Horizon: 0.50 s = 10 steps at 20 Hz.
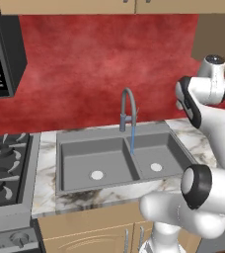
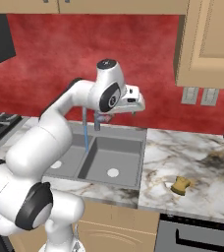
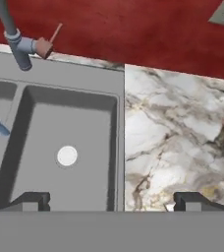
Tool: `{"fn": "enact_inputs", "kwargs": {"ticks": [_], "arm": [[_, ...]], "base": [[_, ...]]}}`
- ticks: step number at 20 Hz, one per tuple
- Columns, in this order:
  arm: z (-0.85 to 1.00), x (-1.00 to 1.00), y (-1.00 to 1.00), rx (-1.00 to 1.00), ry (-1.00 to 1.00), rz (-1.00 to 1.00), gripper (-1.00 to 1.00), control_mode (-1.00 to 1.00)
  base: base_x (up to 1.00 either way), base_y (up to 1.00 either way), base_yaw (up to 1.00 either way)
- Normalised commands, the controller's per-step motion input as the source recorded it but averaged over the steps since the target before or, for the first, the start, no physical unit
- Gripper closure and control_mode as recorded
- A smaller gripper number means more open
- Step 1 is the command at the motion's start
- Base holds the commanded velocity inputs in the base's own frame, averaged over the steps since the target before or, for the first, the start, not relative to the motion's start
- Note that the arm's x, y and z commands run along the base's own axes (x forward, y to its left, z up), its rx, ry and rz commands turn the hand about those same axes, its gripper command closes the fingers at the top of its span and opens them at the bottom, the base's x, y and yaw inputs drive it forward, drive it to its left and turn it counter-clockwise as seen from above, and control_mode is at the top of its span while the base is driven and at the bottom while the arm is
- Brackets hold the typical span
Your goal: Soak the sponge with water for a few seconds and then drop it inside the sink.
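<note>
On the marble counter (image 2: 192,152), right of the sink (image 2: 115,156), the sponge (image 2: 181,185) is lying untouched. Water (image 2: 86,135) is running from the faucet (image 1: 127,109) onto the divider between the 2 basins. Above the right basin's edge the gripper (image 3: 112,201) is hovering — fingers spread wide, grasping nothing.

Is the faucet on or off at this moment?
On. A thin blue stream of water falls from the faucet into the sink.
</note>
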Motion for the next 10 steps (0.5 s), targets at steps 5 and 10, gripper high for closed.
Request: {"fn": "enact_inputs", "kwargs": {"ticks": [5,10], "arm": [[-0.18,-0.45,-0.22,0.04,0.05,-0.4,-1.0,-1.0],[-0.29,-0.52,-0.18,0.04,0.01,-0.42,-1.0,-1.0]], "base": [[0.0,0.0,0.0],[0.0,0.0,0.0]]}}
